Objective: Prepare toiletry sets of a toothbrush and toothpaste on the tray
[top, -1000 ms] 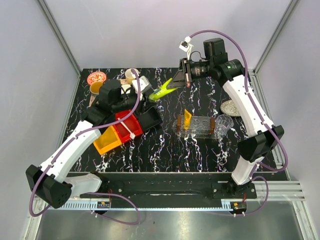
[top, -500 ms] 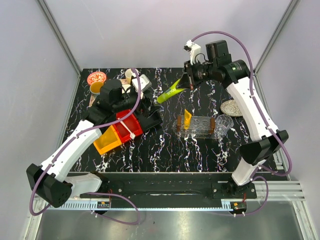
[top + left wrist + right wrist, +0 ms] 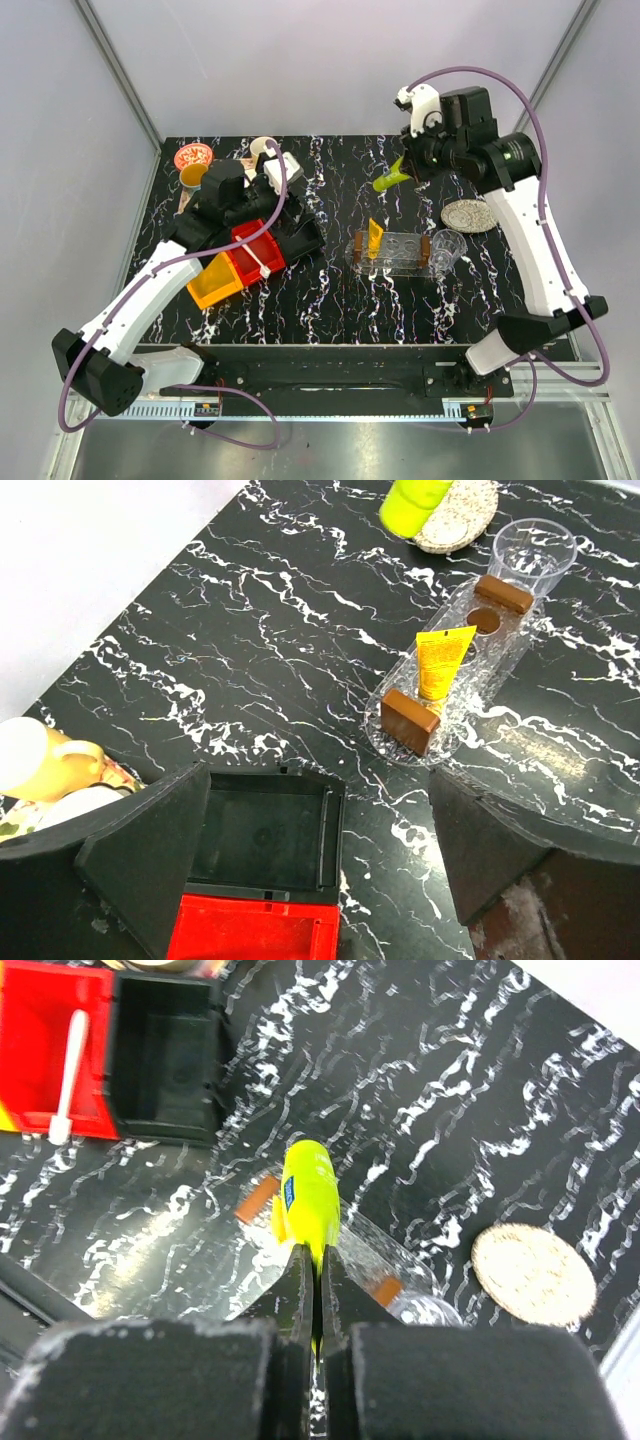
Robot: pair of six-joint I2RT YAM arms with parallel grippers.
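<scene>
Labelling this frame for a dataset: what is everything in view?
toothpaste tubes: two; lime green tube in the right jaws, orange-yellow tube in the rack
toothbrush: one, white, in the red bin
bins: three, yellow, red, black, table's left
rack: one, clear with brown ends, centre
tray: one, clear, under the rack
glass: one, clear, beside the rack
disc: one, pale, right rear
cups: at least two, cream and yellow, far left
left arm: white, jaws open above the bins
right arm: white, jaws shut on the lime green tube
</scene>
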